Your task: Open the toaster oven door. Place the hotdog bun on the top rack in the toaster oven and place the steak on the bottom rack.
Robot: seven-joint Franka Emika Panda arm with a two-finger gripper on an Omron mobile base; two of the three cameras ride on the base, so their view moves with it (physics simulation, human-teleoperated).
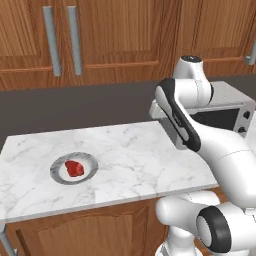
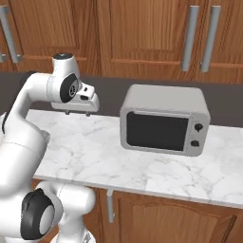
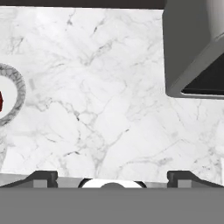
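The light grey toaster oven (image 2: 163, 102) stands on the marble counter, and its dark-glass door (image 2: 156, 131) is shut. The top rack and bottom rack are hidden behind it. The oven's corner also shows in the hand view (image 3: 192, 48) and behind the arm (image 1: 235, 114). The red steak (image 1: 74, 168) lies on a round grey-rimmed plate (image 1: 89, 161) on the counter's left part; that plate's rim (image 3: 15, 98) sits at the hand view's left edge. My gripper (image 2: 78, 113) hangs open and empty above the counter, left of the oven, with its fingertips (image 3: 41, 178) wide apart. The hotdog bun is out of view.
Wooden wall cabinets with long grey handles (image 2: 190, 38) hang above a dark backsplash (image 1: 75, 107). The marble counter (image 2: 95, 152) stretches bare between plate and oven. Its front edge (image 1: 100, 205) runs above lower wooden cabinet doors.
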